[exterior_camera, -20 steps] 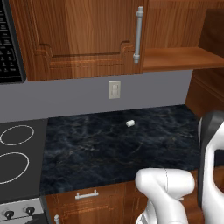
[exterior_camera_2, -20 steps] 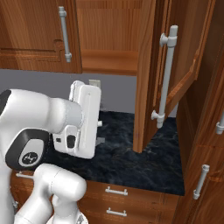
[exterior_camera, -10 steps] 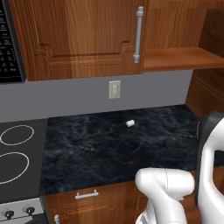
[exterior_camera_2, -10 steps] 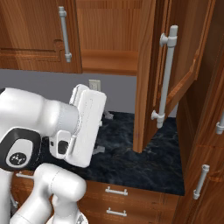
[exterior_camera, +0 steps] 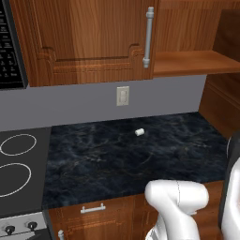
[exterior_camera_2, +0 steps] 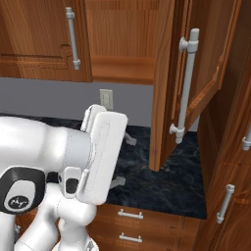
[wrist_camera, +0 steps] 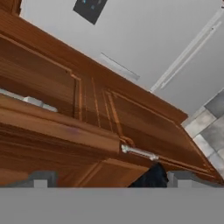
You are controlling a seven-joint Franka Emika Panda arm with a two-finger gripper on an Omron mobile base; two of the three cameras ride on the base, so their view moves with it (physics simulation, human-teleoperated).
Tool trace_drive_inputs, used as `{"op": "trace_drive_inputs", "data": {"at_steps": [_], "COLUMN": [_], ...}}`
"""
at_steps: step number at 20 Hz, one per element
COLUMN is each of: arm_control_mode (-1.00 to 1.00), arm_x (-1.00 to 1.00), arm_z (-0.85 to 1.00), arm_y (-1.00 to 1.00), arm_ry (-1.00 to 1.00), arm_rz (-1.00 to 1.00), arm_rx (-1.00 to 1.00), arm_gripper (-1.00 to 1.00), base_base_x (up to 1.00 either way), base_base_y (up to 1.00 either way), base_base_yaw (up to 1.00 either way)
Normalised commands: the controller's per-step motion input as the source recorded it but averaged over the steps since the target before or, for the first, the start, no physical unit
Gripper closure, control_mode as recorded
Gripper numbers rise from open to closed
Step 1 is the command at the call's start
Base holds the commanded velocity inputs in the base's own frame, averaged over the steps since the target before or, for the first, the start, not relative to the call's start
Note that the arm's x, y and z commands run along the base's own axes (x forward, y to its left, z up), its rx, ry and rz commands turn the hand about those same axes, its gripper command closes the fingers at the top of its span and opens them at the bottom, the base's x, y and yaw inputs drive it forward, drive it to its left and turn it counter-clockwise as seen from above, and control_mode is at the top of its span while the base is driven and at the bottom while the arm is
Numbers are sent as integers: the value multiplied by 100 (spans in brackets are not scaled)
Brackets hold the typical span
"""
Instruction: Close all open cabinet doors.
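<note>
One cabinet door [exterior_camera_2: 163, 83] stands open, swung out edge-on toward me, its long grey bar handle [exterior_camera_2: 187, 83] facing right. Behind it the open cabinet [exterior_camera_2: 122, 49] shows a bare wooden shelf [exterior_camera: 197, 63]. To its left, the neighbouring cabinet door [exterior_camera: 84, 37] is shut, as seen too in the right base view [exterior_camera_2: 34, 39]. My gripper [exterior_camera_2: 128, 163] hangs low over the counter, left of the open door and apart from it, fingers spread with nothing between them. In the hand view the gripper [wrist_camera: 109, 181] faces tilted reddish-brown panelled fronts with a short grey handle [wrist_camera: 140, 152].
A dark marble counter [exterior_camera: 140, 154] carries a small white object [exterior_camera: 139, 132]. A stove top [exterior_camera: 16, 164] lies at the left, a microwave [exterior_camera: 9, 47] above it. A wall socket [exterior_camera: 122, 95] sits on the grey backsplash. Drawer fronts [exterior_camera_2: 130, 225] run below; a tall cabinet [exterior_camera_2: 230, 171] stands right.
The hand has shifted a little to the right and lower and turned toward the open door. The doors and the base have not moved.
</note>
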Motion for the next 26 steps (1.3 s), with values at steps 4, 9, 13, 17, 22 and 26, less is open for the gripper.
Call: {"op": "trace_drive_inputs", "data": {"at_steps": [4, 9, 13, 17, 22, 26], "arm_control_mode": [-100, -100, -100, -100, -100, -100], "arm_x": [-43, -33, -26, -23, -21, -9], "arm_z": [0, 12, 16, 6, 11, 14], "arm_y": [-2, -16, -28, -40, -26, -33], "arm_ry": [-19, -5, 0, 0, 0, 0], "arm_rz": [0, -1, -7, -9, -8, -2], "arm_rx": [-7, 0, 0, 0, 0, 0], "arm_gripper": [-100, -100, -100, -100, -100, -100], "base_base_x": [0, 0, 0, 0, 0, 0], "base_base_y": [0, 0, 0, 0, 0, 0], "base_base_yaw": [0, 0, 0, 0, 0, 0]}}
